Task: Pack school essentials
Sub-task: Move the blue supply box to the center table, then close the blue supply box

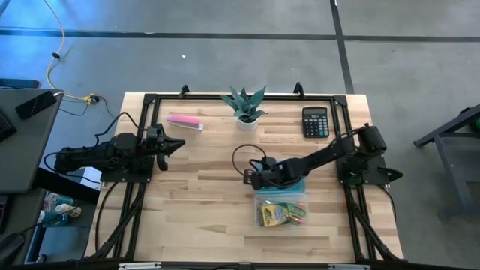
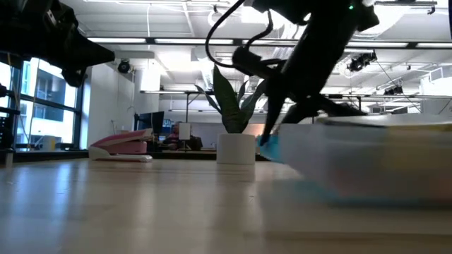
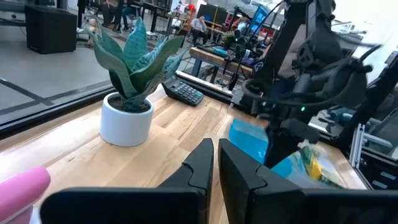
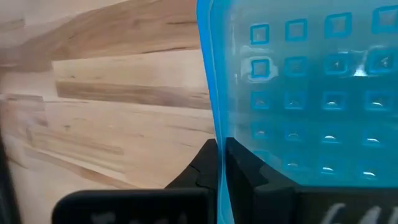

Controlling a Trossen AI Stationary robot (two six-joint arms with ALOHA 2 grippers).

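A clear plastic case (image 1: 281, 212) lies on the table's near right part. Colourful school essentials (image 1: 280, 217) show inside it. Its translucent blue lid (image 4: 298, 93), stamped with small squares, sits at the case's far end (image 1: 281, 192). My right gripper (image 4: 219, 149) reaches in from the right, slanting down, and is shut on the lid's left edge (image 1: 253, 178). My left gripper (image 1: 176, 146) hovers shut and level at the table's left side, holding nothing (image 3: 214, 149). My right gripper pinches the blue lid's outer edge (image 4: 215, 127) between its two fingers. It comes from the table's right side, slanting down. In the low view that edge (image 2: 272, 148) stands a little above the tabletop, while the rest of the lid lies beyond the case.
A pink bar (image 1: 184, 121) lies far left, and a potted plant (image 1: 245, 109) stands at the far middle. A black calculator (image 1: 315, 121) sits far right. Bare wood stretches between the two grippers and along the near left.
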